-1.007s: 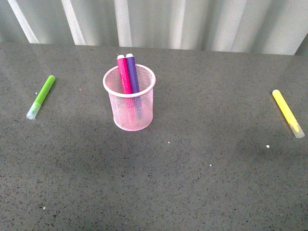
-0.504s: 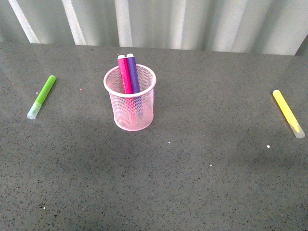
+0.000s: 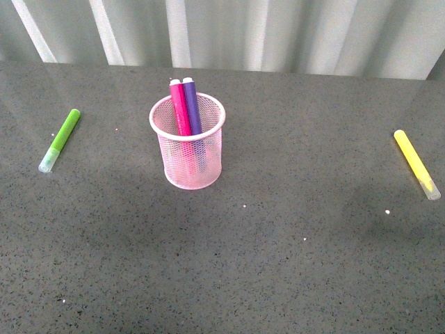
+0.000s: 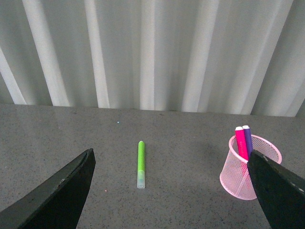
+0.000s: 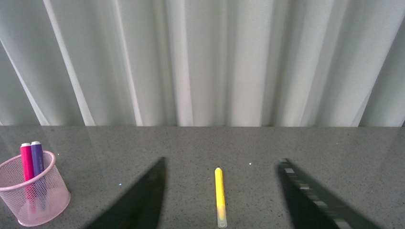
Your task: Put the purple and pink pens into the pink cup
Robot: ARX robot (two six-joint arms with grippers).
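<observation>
The purple pen (image 3: pixel 191 106) and pink pen (image 3: pixel 179 108) are standing side by side inside the pink cup (image 3: pixel 188 158), leaning on its far rim. They are looking light, stiff and smooth, so a pinch on the barrel just above the rim would suit; the mesh cup is likely tipping easily. The left fingers (image 4: pixel 176 188) are spread wide and empty, the cup standing beside one finger and a green marker (image 4: pixel 141 163) between them. The right fingers (image 5: pixel 222 200) are spread too, framing a yellow marker (image 5: pixel 219 195). Count: two pens, one cup, two stray markers on the bench (image 3: pixel 292 264).
</observation>
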